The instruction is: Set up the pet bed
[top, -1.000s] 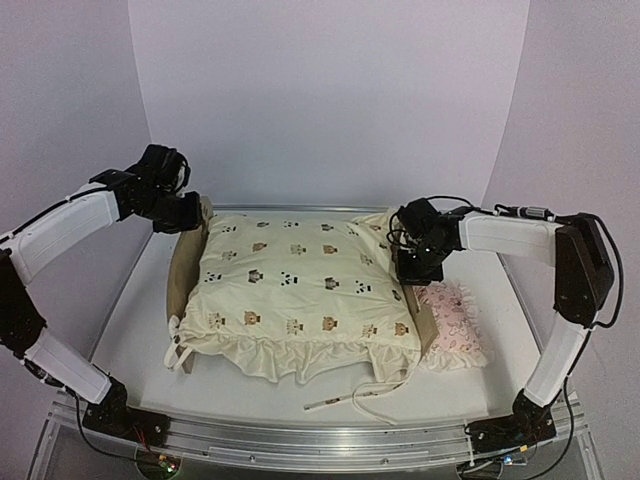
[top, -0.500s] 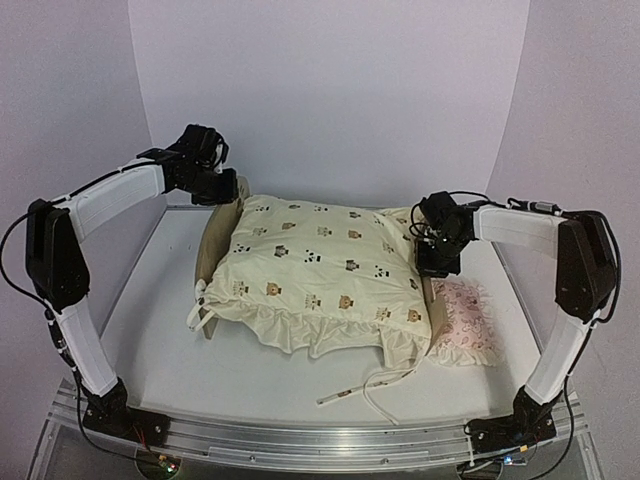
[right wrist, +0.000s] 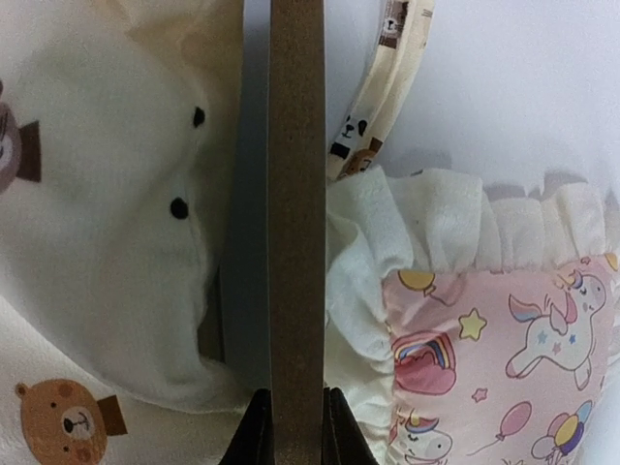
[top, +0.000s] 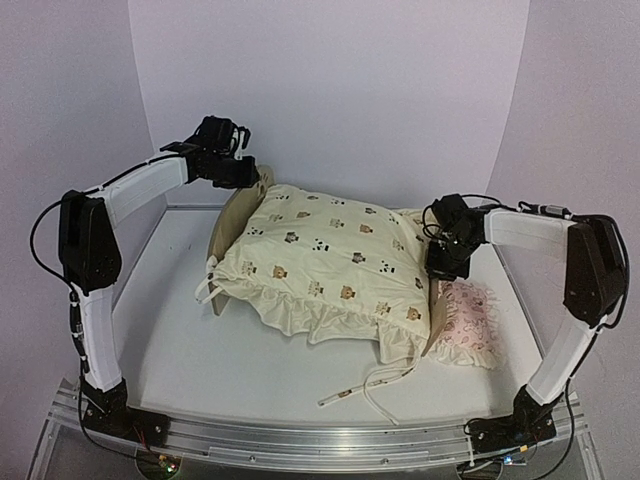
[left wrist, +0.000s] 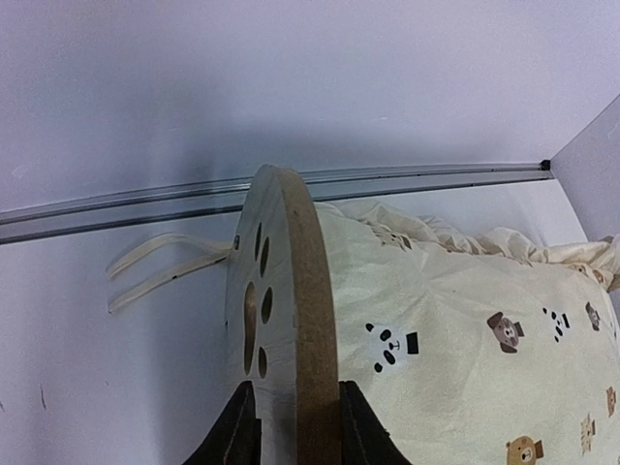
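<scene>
**Pet bed held at both ends.** We see the pet bed (top: pixel 233 222) set across the middle of the table (top: pixel 170 350), its headboard toward the left arm and its footboard toward the right arm.

The left hand (top: pixel 243 172) grips the top edge of the bed's rounded headboard (left wrist: pixel 291 291). It has one finger on each face, just beside the paw-print cutout (left wrist: pixel 254 310). The right hand (top: pixel 447 262) is closed on the flat footboard (right wrist: pixel 295 194) at the bed's other end, pinching its thin edge.

A cream animal-print cushion (top: pixel 330 265) covers the bed between the two boards, and its ruffle hangs over the bed's near side. Loose ties (top: pixel 372 385) trail onto the table near that side, and another pair hangs behind the headboard.

A pink pillow (top: pixel 470 320) lies just outside the footboard, its ruffle touching the board. We cannot tell whether the bed's legs rest on the table.
</scene>
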